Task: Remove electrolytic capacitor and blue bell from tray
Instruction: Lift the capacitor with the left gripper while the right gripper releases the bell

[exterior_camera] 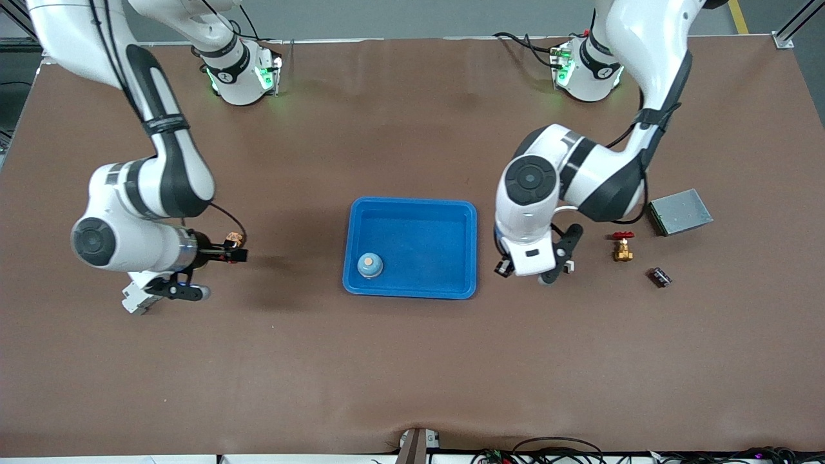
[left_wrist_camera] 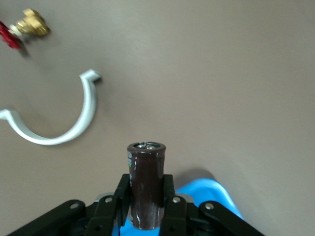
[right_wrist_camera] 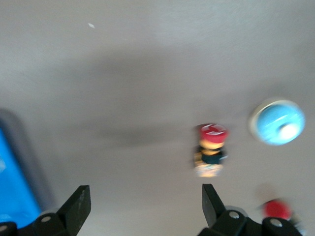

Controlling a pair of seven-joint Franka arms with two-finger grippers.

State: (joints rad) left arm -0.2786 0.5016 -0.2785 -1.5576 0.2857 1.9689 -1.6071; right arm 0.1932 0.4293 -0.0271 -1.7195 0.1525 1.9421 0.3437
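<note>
The blue bell [exterior_camera: 370, 264] with a white top stands in the blue tray [exterior_camera: 412, 205], in the corner nearest the front camera at the right arm's end. My left gripper [exterior_camera: 559, 258] is over the table between the tray and a brass valve. In the left wrist view it [left_wrist_camera: 146, 183] is shut on the dark brown capacitor [left_wrist_camera: 146, 167], held upright. The hand hides the capacitor in the front view. My right gripper [exterior_camera: 184, 291] is open and empty over the table toward the right arm's end, apart from the tray, as its wrist view [right_wrist_camera: 145, 196] shows.
A brass valve with a red handle [exterior_camera: 622, 247], a grey metal box [exterior_camera: 680, 211] and a small dark part [exterior_camera: 659, 277] lie toward the left arm's end. A white curved clamp [left_wrist_camera: 74, 123] lies near the left gripper. A red-capped button [right_wrist_camera: 211, 147] and a light blue round thing [right_wrist_camera: 278, 122] lie by the right gripper.
</note>
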